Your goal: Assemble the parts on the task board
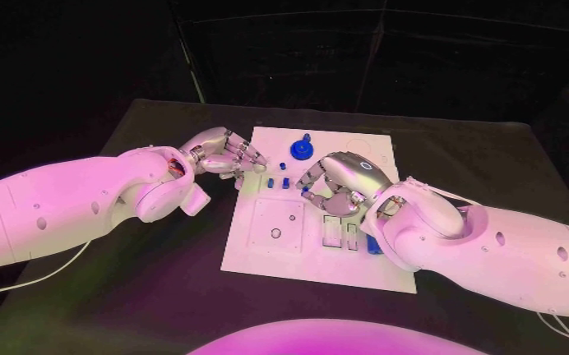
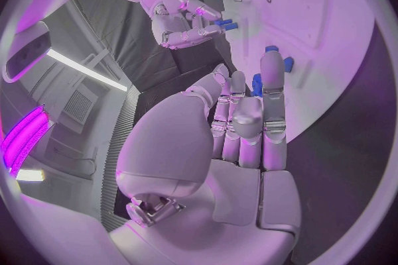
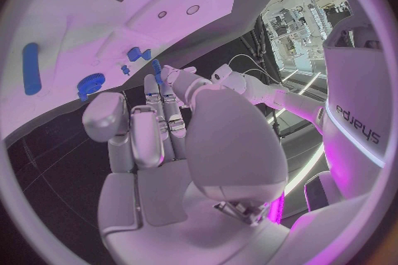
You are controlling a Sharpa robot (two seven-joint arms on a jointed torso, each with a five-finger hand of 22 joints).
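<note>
Overhead, both silvery hands' fingers curled, holding nothing, over the flat white task board (image 1: 267, 244) with small blue parts (image 1: 303, 150).

White task board (image 1: 311, 273) flat on black table (image 1: 131, 289). Left hand (image 1: 223, 154) hovers at board's left edge, fingers curled, nothing visibly held. Right hand (image 1: 344, 181) over board's middle, fingers bent down near small blue parts (image 1: 281, 182). Blue gear-like part (image 1: 303, 150) near board's far edge, between both hands. Larger blue piece (image 1: 373, 245) beside right wrist, partly hidden.
</note>
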